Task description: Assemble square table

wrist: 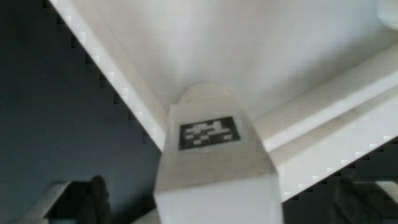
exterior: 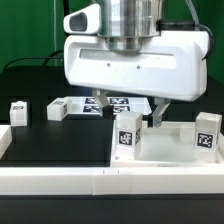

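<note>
My gripper (wrist: 221, 204) stands open around one leg (wrist: 214, 140). Two legs seem set on the tabletop (exterior: 172, 152), and two lie loose.

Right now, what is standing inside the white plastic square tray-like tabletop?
Two small white tagged block legs stand upright inside the tabletop: left leg, right leg in the exterior view. The gripper above covers only a bit of its far rim.

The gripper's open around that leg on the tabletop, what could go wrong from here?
The leg stands between the open fingers of the gripper; a crooked lift could clip and tip it. I can't tell whether it's fully seated in the tabletop, so it may be loose.
</note>
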Motion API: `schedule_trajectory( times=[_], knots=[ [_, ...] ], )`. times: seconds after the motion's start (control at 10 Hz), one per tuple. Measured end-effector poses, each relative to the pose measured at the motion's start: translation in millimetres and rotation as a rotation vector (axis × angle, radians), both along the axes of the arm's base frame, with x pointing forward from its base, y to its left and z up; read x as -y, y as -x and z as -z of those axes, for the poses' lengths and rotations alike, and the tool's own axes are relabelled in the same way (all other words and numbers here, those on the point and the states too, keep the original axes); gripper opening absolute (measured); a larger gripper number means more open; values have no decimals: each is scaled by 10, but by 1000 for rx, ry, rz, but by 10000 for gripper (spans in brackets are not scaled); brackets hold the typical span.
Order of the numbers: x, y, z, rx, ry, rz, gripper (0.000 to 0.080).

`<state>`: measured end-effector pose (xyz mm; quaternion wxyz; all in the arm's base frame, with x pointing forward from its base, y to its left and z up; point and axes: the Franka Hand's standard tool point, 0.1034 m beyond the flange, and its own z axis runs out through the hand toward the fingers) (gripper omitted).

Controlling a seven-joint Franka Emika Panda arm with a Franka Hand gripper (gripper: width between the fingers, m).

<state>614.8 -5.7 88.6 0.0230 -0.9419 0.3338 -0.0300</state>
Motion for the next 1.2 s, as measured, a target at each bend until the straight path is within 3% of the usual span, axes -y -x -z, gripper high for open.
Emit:
schedule_trajectory(
  times=[0.3,0.7,1.0,1.2],
  knots=[
    [-141,217,-123,-14,-24,119,648],
    [-134,211,-97,-16,-22,115,649],
    [-355,525,-38,-45,-41,395,649],
    [-357,508,-36,-44,-41,366,649]
  ],
)
